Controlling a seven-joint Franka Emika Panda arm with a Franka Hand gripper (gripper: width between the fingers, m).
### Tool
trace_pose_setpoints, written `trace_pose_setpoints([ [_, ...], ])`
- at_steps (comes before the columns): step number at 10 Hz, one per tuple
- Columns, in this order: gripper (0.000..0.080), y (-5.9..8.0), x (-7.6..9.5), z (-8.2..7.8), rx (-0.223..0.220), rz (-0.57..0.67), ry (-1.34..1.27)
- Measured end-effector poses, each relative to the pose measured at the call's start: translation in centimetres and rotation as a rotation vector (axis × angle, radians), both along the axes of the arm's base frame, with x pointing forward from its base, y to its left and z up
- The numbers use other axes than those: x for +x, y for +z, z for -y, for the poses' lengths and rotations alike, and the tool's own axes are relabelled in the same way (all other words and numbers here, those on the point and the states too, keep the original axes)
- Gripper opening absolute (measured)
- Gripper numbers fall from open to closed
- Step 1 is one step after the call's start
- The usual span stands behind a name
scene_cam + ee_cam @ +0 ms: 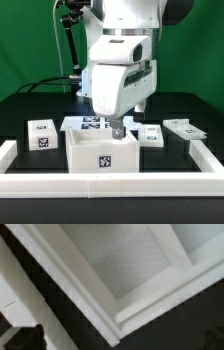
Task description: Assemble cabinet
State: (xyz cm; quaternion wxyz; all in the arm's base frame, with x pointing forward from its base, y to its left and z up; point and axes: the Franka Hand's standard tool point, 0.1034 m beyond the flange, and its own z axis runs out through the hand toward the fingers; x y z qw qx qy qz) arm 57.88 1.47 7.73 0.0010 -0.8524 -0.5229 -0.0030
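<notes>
My gripper (118,131) is hanging over the front right corner of the cabinet shell (101,158). Its jaws are standing open and free, not pinching any wall. Nearest, the rail (110,186) is edging the table, and the shell is sitting just behind it. Farther back, a small block (42,134) at the exterior view's left and a second block (150,136) at its right are flanking the shell, apart from it. I am judging that a sound grasp needs the jaws straddling the wall squarely and closing gently, lest the shell skid.

Marker board (84,123), white rail (110,184), black table (40,105)
</notes>
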Motion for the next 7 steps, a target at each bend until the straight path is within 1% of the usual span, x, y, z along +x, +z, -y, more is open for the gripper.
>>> trace_pose_setpoints([
  [7, 0.0798, -0.06, -0.08, 0.12, 0.0, 0.0, 0.021],
])
